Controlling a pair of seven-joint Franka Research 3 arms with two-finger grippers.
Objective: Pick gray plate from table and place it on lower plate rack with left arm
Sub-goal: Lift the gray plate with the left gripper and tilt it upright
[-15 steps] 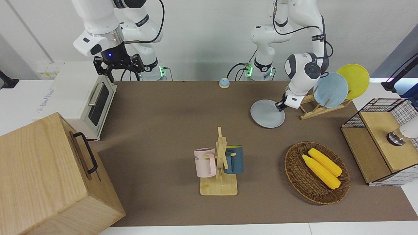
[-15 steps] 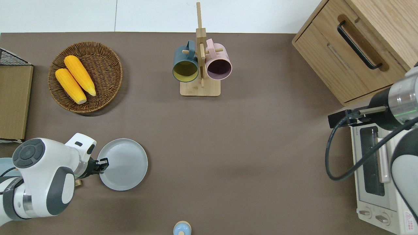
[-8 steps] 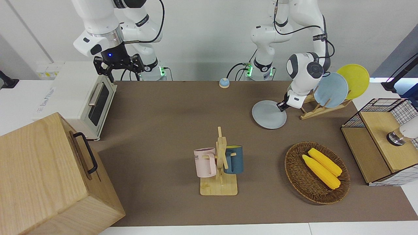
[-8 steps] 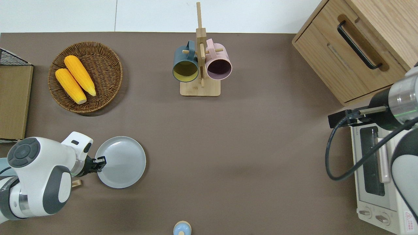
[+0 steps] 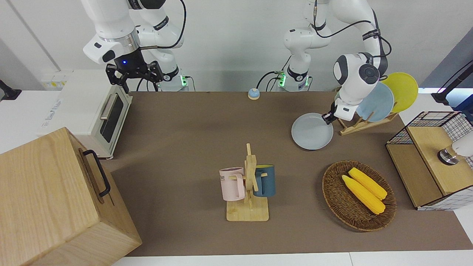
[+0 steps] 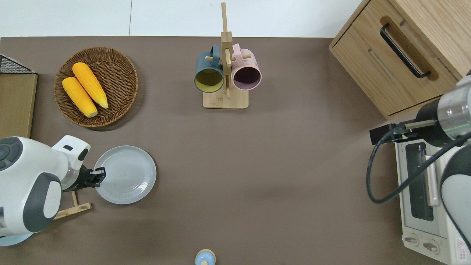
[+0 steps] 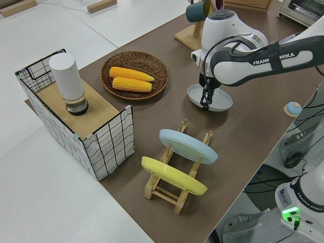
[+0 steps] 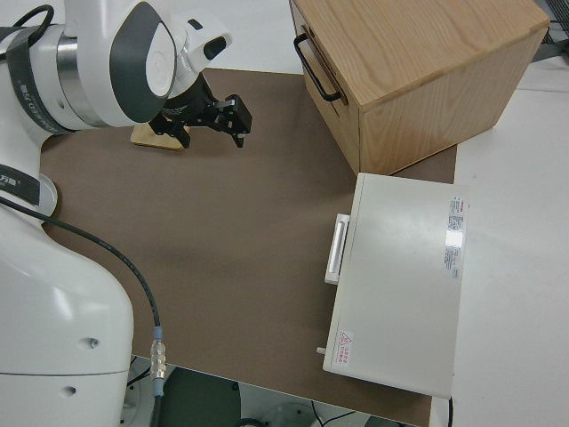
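Note:
My left gripper (image 5: 327, 117) (image 6: 98, 173) (image 7: 205, 98) is shut on the rim of the gray plate (image 5: 312, 132) (image 6: 127, 175) (image 7: 223, 101). It holds the plate about level, a little above the table (image 5: 184, 129) (image 6: 257, 165). The plate is over the table next to the low end of the plate rack (image 5: 360, 123) (image 6: 71, 209) (image 7: 178, 128). The slanted wooden rack holds a light blue plate (image 5: 377, 101) (image 7: 187, 145) and a yellow plate (image 5: 402, 90) (image 7: 172, 174) in its higher slots. My right gripper (image 5: 135, 74) (image 8: 213, 120) is open and parked.
A mug stand (image 5: 249, 184) (image 6: 225, 73) with a pink and a dark blue mug stands mid-table. A wicker basket (image 5: 325, 181) (image 6: 132, 73) holds two corn cobs. A wire shelf (image 5: 428, 162), a wooden cabinet (image 5: 55, 199), a toaster oven (image 5: 92, 111) and a small bell (image 5: 253, 94) line the edges.
My left gripper has carried the gray plate toward the left arm's end of the table and a little farther from the robots. The right arm has not moved.

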